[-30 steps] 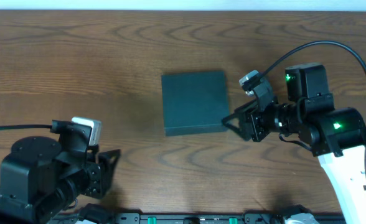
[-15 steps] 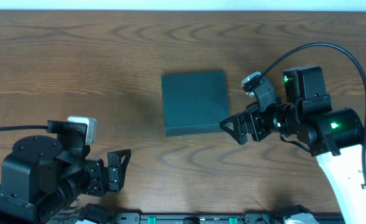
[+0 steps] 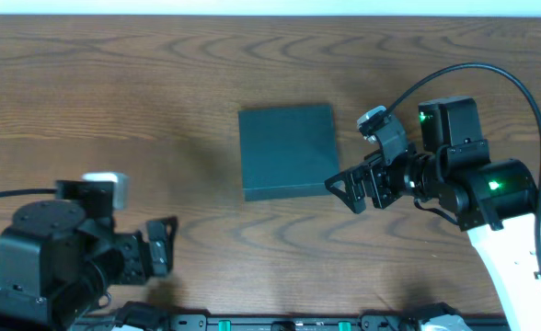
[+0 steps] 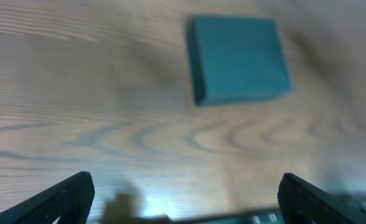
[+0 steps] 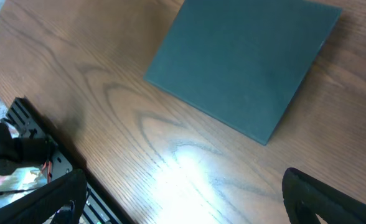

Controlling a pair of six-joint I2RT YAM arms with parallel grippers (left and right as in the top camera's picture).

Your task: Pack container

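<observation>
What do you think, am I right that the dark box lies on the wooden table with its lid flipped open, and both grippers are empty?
No, the lid is shut: the overhead view shows the container lying on the table with a flat, unbroken top. The left gripper and right gripper are indeed both empty.

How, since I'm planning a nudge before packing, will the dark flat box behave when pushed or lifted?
The container lies flat and low on the table, so it would probably slide rather than tip or roll. Its crisp edges suggest a stiff shell; its weight is unclear, since it looks closed. Its matte surface likely grips fairly well.
</observation>
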